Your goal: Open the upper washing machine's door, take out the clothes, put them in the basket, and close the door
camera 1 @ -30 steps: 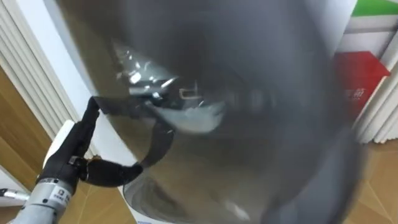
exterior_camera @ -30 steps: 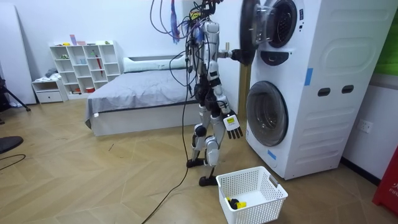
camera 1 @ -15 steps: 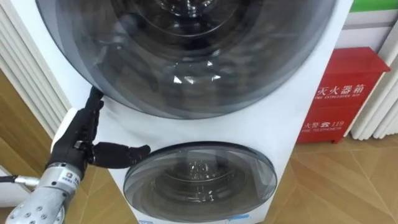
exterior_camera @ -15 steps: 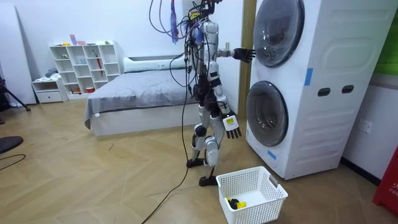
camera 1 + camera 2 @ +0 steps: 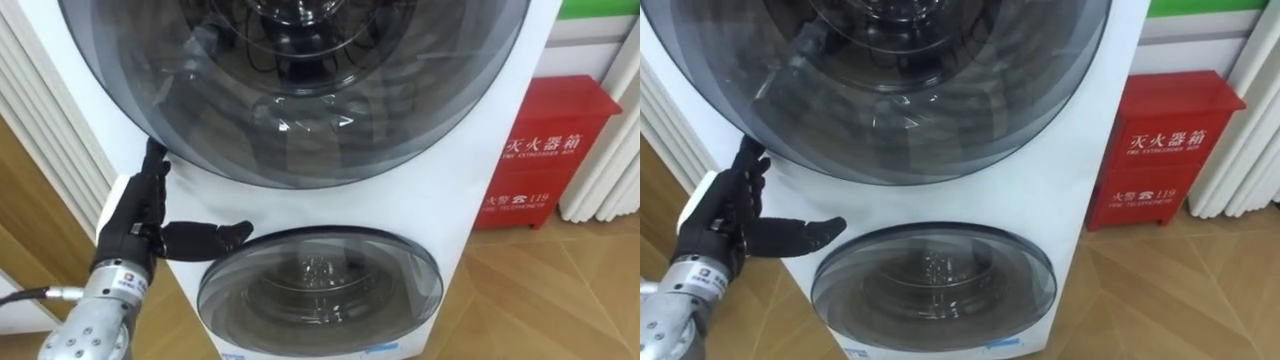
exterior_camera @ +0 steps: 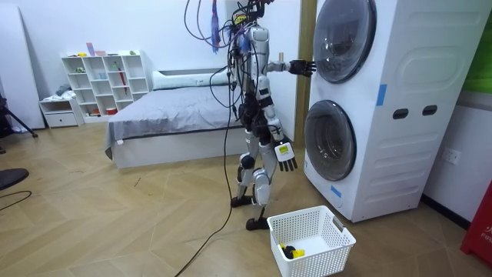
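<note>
Glass of the upper door (image 5: 300,90) in the left eye view is dark and full of reflections, so we cannot find any clothes behind it. The door sits shut in the white washing machine (image 5: 420,200). The left hand (image 5: 140,215) lies with straight fingers on the white front, just beside the door's lower left rim. Its thumb is stretched out just above the lower door (image 5: 320,290), and it holds nothing. We judge the risk so: flat fingers have no hook on the rim, and a pull from here can slip off.

In the right eye view we read the same.

In the room view the right hand (image 6: 286,155) hangs relaxed and empty by the thigh. The basket (image 6: 330,255) on the floor holds a small yellow and dark thing, too small to say if it is cloth.
</note>
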Robot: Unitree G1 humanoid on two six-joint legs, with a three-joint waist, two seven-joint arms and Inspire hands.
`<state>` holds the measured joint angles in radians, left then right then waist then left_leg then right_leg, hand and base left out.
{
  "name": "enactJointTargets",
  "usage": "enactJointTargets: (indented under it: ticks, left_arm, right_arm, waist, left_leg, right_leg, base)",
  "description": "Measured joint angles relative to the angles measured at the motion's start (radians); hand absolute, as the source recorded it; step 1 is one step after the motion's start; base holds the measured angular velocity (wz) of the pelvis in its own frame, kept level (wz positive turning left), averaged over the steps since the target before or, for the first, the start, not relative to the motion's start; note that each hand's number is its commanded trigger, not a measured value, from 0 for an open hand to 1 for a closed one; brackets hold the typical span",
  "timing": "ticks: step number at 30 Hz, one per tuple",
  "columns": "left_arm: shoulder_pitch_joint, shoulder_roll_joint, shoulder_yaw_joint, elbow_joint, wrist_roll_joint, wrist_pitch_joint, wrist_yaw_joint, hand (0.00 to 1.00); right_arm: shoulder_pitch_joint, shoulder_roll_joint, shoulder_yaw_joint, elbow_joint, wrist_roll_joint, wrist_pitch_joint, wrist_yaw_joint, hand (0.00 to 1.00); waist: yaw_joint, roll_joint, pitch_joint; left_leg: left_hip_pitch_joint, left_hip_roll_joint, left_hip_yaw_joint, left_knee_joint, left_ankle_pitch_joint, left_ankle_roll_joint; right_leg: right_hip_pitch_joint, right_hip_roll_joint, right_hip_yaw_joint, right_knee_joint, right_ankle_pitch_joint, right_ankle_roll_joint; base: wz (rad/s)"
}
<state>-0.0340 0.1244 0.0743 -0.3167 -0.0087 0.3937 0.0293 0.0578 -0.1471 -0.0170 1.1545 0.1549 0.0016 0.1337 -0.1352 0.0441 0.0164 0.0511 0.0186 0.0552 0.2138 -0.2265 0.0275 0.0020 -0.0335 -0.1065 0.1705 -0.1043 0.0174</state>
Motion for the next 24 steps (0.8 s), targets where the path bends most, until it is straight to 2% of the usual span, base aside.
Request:
enactJointTargets:
  ticks: [3,4,5,6,7,8,9,10,11,12,14,16,18,19,23,24]
  left_arm:
    - [0.0,0.002,0.002,0.027,-0.001,-0.032,0.003,0.0]
    - [0.001,-0.001,0.001,0.059,-0.003,-0.073,0.004,0.0]
    - [0.008,0.0,-0.005,0.125,-0.014,-0.146,0.004,0.0]
    - [0.015,0.002,-0.016,0.171,-0.021,-0.192,0.003,0.0]
    - [0.043,0.01,-0.064,0.272,-0.019,-0.251,-0.004,0.0]
    - [0.084,0.023,-0.123,0.4,-0.016,-0.296,-0.011,0.0]
    - [0.103,0.022,-0.142,0.473,-0.016,-0.314,-0.013,0.0]
    - [0.135,0.018,-0.179,0.629,-0.017,-0.327,-0.024,0.0]
    - [0.168,0.01,-0.192,0.791,-0.018,-0.326,-0.029,0.0]
    - [0.181,0.01,-0.192,0.868,-0.016,-0.326,-0.031,0.0]
    - [0.225,0.015,-0.143,1.111,-0.019,-0.338,-0.01,0.0]
    - [0.249,0.02,-0.077,1.244,-0.018,-0.352,0.023,0.0]
    - [0.278,0.022,-0.015,1.317,-0.02,-0.393,0.057,0.0]
    - [0.29,0.025,0.01,1.354,-0.018,-0.414,0.082,0.0]
    - [0.31,0.024,0.031,1.435,0.03,-0.426,0.167,0.0]
    - [0.31,0.023,0.03,1.446,0.047,-0.424,0.174,0.0]
  right_arm:
    - [0.002,0.004,0.013,-0.002,0.003,0.001,0.0,0.0]
    - [0.006,0.004,0.02,-0.015,-0.002,0.002,-0.002,0.0]
    - [0.007,0.003,0.026,-0.023,-0.007,0.002,-0.005,0.0]
    - [0.009,0.003,0.027,-0.025,-0.008,0.002,-0.008,0.0]
    - [0.024,0.002,0.024,-0.026,-0.007,0.002,-0.014,0.0]
    - [0.035,0.001,0.024,-0.031,-0.004,0.001,-0.019,0.0]
    - [0.038,0.0,0.022,-0.032,-0.005,0.0,-0.022,0.0]
    - [0.042,0.003,0.018,-0.032,-0.006,-0.002,-0.023,0.0]
    - [0.049,0.008,0.017,-0.033,0.001,-0.007,-0.021,0.0]
    - [0.054,0.011,0.016,-0.034,0.003,-0.01,-0.022,0.0]
    - [0.064,0.022,0.013,-0.028,0.003,-0.028,-0.024,0.0]
    - [0.078,0.021,0.013,-0.02,0.003,-0.036,-0.031,0.0]
    - [0.086,0.021,-0.001,0.0,0.002,-0.049,-0.043,0.0]
    - [0.087,0.022,-0.007,0.012,0.003,-0.054,-0.047,0.0]
    - [0.082,0.024,-0.007,0.024,0.006,-0.058,-0.061,0.0]
    - [0.082,0.024,-0.008,0.025,0.007,-0.058,-0.064,0.0]
  waist:
    - [0.003,-0.019,0.0005]
    - [0.009,-0.023,0.001]
    - [0.015,-0.025,0.0015]
    - [0.022,-0.026,0.0019]
    - [0.034,-0.031,0.0]
    - [0.047,-0.022,-0.0069]
    - [0.053,-0.019,-0.0091]
    - [0.054,-0.017,-0.0106]
    - [0.054,-0.026,-0.0122]
    - [0.055,-0.029,-0.0136]
    - [0.07,-0.059,-0.0164]
    - [0.103,-0.073,-0.0221]
    - [0.118,-0.074,-0.0217]
    - [0.122,-0.068,-0.0193]
    - [0.123,-0.056,-0.0099]
    - [0.124,-0.056,-0.0102]
  left_leg:
    - [0.005,0.0,0.012,-0.004,0.0,0.0]
    - [0.012,0.0,0.02,-0.011,0.002,0.001]
    - [0.017,0.0,0.027,-0.015,0.002,0.001]
    - [0.023,0.0,0.028,-0.019,0.002,0.001]
    - [0.039,0.0,0.029,-0.036,0.002,0.001]
    - [0.065,0.0,0.036,-0.054,0.002,0.0]
    - [0.075,0.0,0.042,-0.059,0.001,-0.001]
    - [0.093,0.004,0.05,-0.064,-0.001,-0.005]
    - [0.097,0.008,0.052,-0.063,-0.004,-0.01]
    - [0.096,0.011,0.052,-0.063,-0.005,-0.012]
    - [0.091,0.023,0.052,-0.058,-0.008,-0.021]
    - [0.094,0.028,0.055,-0.055,-0.01,-0.024]
    - [0.11,0.029,0.055,-0.056,-0.01,-0.024]
    - [0.12,0.029,0.055,-0.06,-0.01,-0.024]
    - [0.125,0.027,0.056,-0.076,-0.011,-0.024]
    - [0.126,0.028,0.056,-0.081,-0.012,-0.024]
  right_leg:
    - [0.003,0.0,0.003,-0.002,0.0,0.001]
    - [0.003,0.001,0.012,-0.002,0.0,0.001]
    - [0.007,0.002,0.019,-0.002,0.0,0.001]
    - [0.011,0.003,0.021,-0.003,0.0,0.002]
    - [0.024,0.004,0.022,-0.006,-0.001,0.003]
    - [0.038,0.007,0.031,-0.008,-0.005,0.004]
    - [0.041,0.01,0.037,-0.007,-0.008,0.003]
    - [0.048,0.016,0.047,-0.006,-0.013,0.0]
    - [0.049,0.021,0.048,-0.004,-0.017,-0.004]
    - [0.049,0.024,0.048,-0.004,-0.019,-0.006]
    - [0.039,0.036,0.048,-0.008,-0.02,-0.014]
    - [0.042,0.041,0.049,-0.02,-0.018,-0.016]
    - [0.059,0.041,0.04,-0.021,-0.018,-0.016]
    - [0.068,0.04,0.036,-0.022,-0.019,-0.015]
    - [0.073,0.04,0.038,-0.021,-0.02,-0.014]
    - [0.072,0.041,0.039,-0.021,-0.021,-0.014]
  base:
    - [-0.12]
    - [-0.18]
    - [-0.19]
    - [-0.13]
    - [-0.13]
    - [-0.19]
    - [-0.3]
    - [-0.27]
    - [-0.19]
    - [-0.05]
    - [0.0]
    - [-0.05]
    - [0.0]
    - [0.0]
    - [-0.04]
    - [-0.07]
